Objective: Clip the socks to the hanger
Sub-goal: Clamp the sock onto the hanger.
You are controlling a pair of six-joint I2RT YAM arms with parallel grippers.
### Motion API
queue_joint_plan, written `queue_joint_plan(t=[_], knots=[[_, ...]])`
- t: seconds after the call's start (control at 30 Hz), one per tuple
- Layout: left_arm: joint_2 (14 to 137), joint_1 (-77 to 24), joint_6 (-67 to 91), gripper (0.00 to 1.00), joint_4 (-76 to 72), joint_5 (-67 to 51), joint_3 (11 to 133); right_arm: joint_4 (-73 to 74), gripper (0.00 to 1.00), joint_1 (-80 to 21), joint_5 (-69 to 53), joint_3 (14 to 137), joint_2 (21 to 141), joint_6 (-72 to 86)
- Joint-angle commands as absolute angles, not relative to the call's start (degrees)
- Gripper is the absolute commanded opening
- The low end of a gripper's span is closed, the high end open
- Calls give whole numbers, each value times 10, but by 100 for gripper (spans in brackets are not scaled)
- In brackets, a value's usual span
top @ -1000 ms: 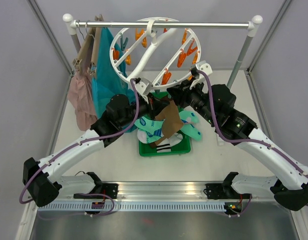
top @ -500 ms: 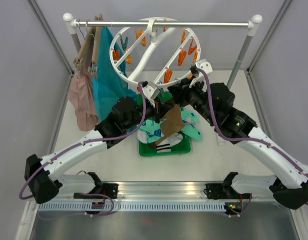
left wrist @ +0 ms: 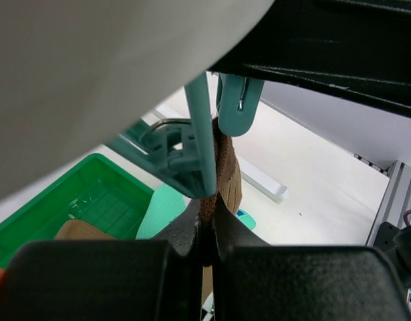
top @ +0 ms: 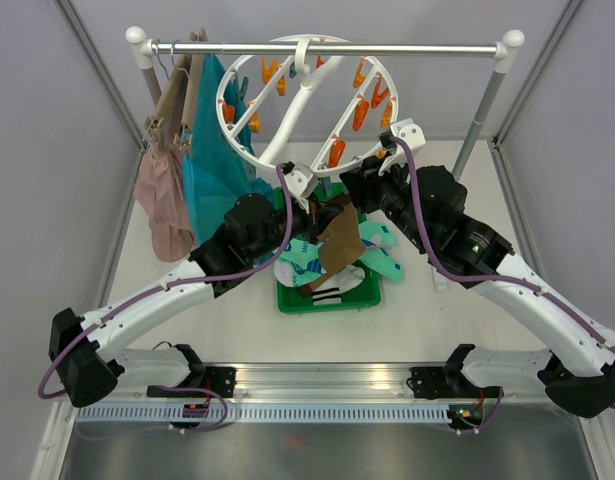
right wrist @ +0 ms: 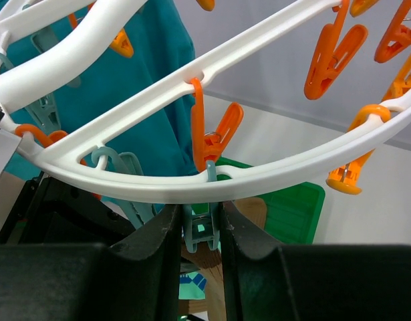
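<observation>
White table (top: 287, 340), hanger (top: 303, 95) on far rail (top: 437, 48).
Left gripper (left wrist: 206, 231) pinches brown sock (left wrist: 226, 167); right gripper (right wrist: 198, 221) clamps teal peg (right wrist: 195, 235).

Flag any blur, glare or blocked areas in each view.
Top external: even light, sharp, no glare. Left wrist: a blurred pale mass covers the upper left; brown sock fairly sharp. Right wrist: hanger crisp, near fingers dark and soft.
</observation>
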State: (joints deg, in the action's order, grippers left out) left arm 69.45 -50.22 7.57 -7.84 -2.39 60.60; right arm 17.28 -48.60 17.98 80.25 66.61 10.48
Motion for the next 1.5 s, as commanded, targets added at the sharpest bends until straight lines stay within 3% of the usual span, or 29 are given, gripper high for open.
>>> queue_joint_plan(t=[0.0, 0.57, 1.47], knots=[[684, -504, 56, 2, -88, -18, 627, 178, 0, -489, 204, 829, 670, 98], [685, -509, 44, 2, -85, -32, 638, 188, 0, -496, 223, 839, 688, 98], [714, -509, 71, 2, -76, 51, 675, 181, 0, -498, 196, 817, 661, 91]])
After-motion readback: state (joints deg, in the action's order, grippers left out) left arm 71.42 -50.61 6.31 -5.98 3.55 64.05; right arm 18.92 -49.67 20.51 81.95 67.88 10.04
